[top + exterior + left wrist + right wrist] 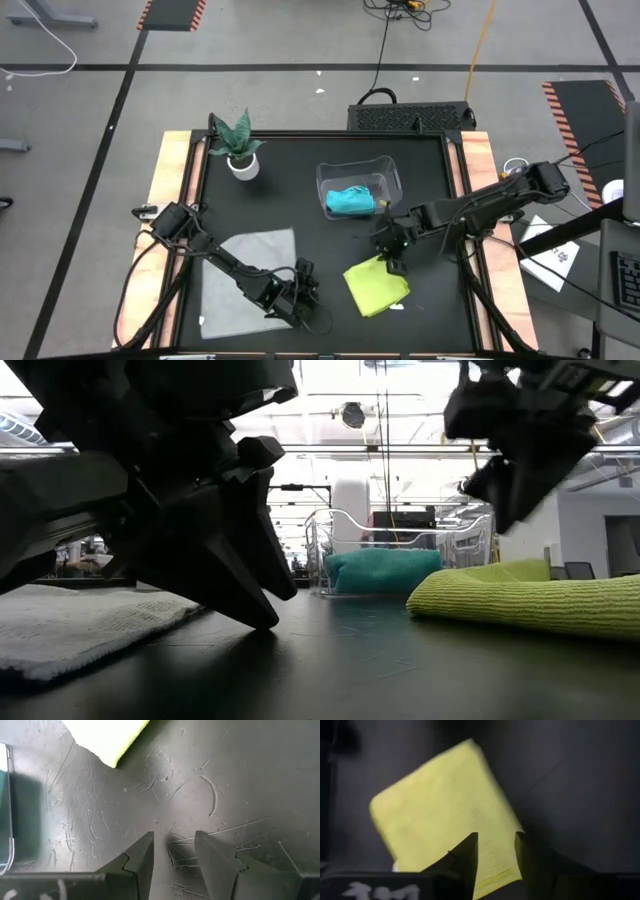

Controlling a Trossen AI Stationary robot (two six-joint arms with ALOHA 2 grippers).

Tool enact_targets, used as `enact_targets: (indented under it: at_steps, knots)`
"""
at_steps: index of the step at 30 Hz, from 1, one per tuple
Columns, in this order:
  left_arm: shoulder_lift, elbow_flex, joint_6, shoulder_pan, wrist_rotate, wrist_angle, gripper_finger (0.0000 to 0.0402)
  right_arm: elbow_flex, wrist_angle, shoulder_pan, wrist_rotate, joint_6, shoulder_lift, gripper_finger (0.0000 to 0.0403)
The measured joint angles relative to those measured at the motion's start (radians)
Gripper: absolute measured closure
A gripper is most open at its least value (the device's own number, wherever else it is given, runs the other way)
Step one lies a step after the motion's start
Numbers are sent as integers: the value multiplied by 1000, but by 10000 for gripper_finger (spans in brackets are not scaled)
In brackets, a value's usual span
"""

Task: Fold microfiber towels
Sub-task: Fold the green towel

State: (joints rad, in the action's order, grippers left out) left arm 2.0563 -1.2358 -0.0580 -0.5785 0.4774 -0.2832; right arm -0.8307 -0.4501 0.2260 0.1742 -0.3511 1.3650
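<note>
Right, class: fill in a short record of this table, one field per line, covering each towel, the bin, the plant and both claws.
grey towel: spread flat, left part of the table
yellow-green towel: folded, lying right of centre near the front
teal towel: bunched inside the clear plastic bin
plant: small white pot, back left
left claw: fingers apart over bare table, holding nothing
right claw: above the yellow-green towel, fingers apart, nothing gripped
</note>
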Motion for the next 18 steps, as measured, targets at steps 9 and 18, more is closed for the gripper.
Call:
enact_targets:
  at_steps: [9, 18]
  knots:
    - [3, 2, 101, -14, 30, 40, 252, 15, -34, 19, -122, -180, -96, 270]
    - [5, 4, 135, -23, 47, 102, 252, 188, -31, 107, -168, -464, -95, 286]
